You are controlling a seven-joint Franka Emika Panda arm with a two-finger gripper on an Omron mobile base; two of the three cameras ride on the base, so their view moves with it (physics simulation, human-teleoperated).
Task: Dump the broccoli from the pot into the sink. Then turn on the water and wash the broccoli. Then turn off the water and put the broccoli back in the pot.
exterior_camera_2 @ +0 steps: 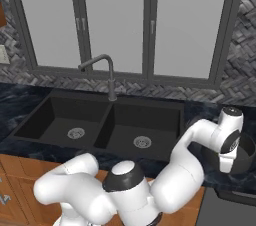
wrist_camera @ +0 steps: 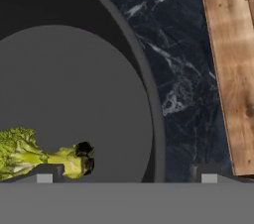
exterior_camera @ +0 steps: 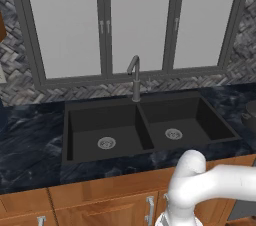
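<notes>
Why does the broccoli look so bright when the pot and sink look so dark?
Hand view: even, flat light on the yellow-green broccoli against the matte grey pot, no glare, soft edges. Left base view: the black sink has dim basins with faint shading; only the silver drains look bright.

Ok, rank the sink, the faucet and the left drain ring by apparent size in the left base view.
1. The sink, by far the largest.
2. The faucet, slim and tall.
3. The left drain ring, smallest.
All three sit at much the same distance, so nearness barely affects the order.

pot [wrist_camera: 74, 84] mouth open, broccoli [wrist_camera: 30, 156] inside
</notes>
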